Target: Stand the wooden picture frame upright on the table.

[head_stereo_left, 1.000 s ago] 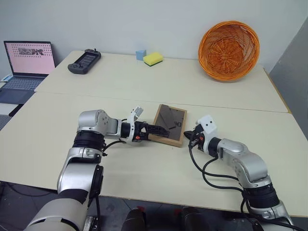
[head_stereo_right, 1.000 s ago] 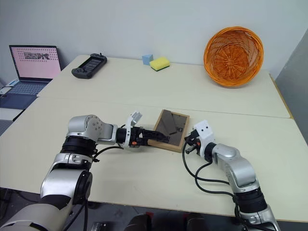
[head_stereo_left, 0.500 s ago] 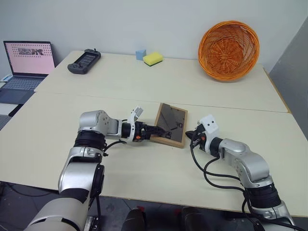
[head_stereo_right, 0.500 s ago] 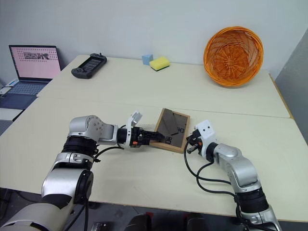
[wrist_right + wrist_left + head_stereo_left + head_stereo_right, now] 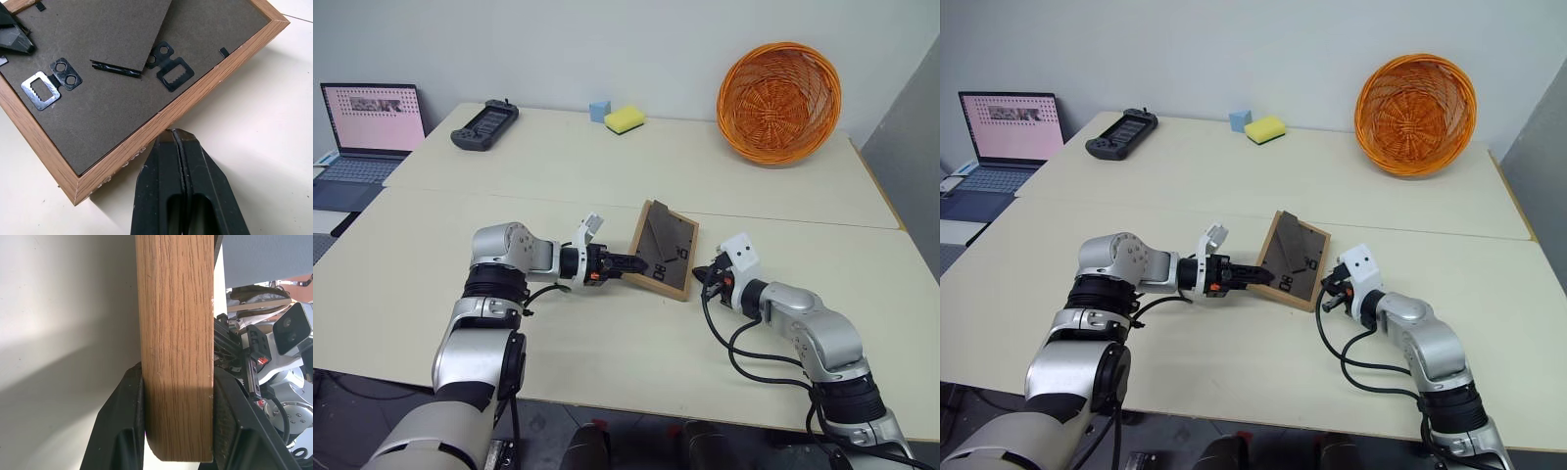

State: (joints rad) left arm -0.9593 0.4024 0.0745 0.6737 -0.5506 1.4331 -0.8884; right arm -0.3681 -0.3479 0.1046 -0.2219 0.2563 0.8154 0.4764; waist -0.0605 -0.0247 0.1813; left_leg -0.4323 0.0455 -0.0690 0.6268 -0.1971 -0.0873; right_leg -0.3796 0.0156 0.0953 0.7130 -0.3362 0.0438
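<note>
We've got the wooden picture frame (image 5: 662, 251) tilted up, back showing, on the table (image 5: 607, 343) section nearest its front edge. Left gripper (image 5: 631, 263) pinches its wood edge; right gripper (image 5: 177, 138), jaws closed and empty, braces the rim. Tip slowly and get the stand out first, we'd say. No readable writing.

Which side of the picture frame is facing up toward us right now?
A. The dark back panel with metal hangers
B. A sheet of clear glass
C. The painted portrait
A: the frame shows its dark brown back, with metal hangers and the fold-out stand on it.
</note>
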